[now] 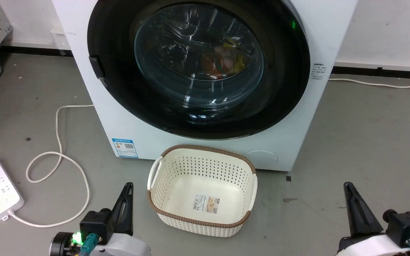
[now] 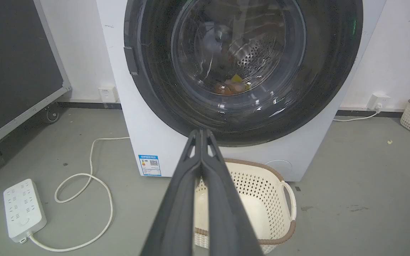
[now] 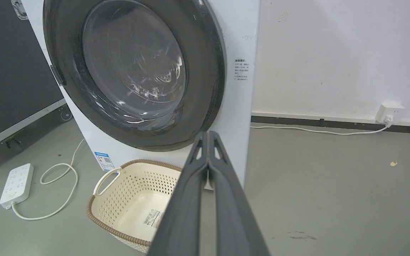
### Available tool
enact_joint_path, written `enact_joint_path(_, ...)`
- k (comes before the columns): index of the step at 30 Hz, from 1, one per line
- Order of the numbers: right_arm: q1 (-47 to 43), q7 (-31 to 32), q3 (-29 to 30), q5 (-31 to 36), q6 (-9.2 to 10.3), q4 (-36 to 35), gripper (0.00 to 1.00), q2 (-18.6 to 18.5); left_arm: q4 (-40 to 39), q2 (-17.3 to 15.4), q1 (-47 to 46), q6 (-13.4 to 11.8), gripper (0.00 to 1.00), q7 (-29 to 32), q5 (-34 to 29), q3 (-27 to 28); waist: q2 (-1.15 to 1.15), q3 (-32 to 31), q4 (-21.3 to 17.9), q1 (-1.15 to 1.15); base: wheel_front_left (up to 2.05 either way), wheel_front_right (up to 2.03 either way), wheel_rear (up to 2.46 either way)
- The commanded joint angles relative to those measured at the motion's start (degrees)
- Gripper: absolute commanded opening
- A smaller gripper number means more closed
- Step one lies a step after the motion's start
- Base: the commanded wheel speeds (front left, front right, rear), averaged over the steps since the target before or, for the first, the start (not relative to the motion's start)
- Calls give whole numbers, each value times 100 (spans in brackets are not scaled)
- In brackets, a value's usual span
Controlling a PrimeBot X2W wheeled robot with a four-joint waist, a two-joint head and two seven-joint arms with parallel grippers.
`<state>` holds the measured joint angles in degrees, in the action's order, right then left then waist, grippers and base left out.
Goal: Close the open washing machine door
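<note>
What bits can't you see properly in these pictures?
- Head view: the top of the washing machine is cut off by the picture's upper edge.
- Head view: the coloured things behind the washing machine door are blurred by glare on the glass, so I can't tell what they are.
- Head view: the print on the blue label is too small to read.
- Left wrist view: the left pincer hides part of the basket.

Head view downward, wrist views low (forward-facing), all sharing washing machine (image 1: 112, 128)

Blk fingers (image 1: 124, 206) — white forearms (image 1: 126, 247)
</note>
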<state>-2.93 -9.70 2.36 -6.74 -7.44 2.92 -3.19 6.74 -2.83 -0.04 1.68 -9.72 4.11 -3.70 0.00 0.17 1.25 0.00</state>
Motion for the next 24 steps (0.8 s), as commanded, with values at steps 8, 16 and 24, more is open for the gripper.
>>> enact_joint_path(8, 94, 101, -31, 112, -2, -73, 0, 13, -91, -2, 2, -38, 0, 108, -78, 53, 0, -2, -12, 0, 0, 0, 0)
enact_joint_path(16, 116, 195, -53, 173, -2, -97, 0, 15, -154, -2, 2, -52, 0, 202, -114, 88, 0, -3, -24, 0, 0, 0, 0)
enact_joint_path(24, 137, 290, -76, 234, -2, -120, 0, 17, -217, -3, 2, -66, 0, 295, -150, 122, 0, -5, -36, 0, 0, 0, 0)
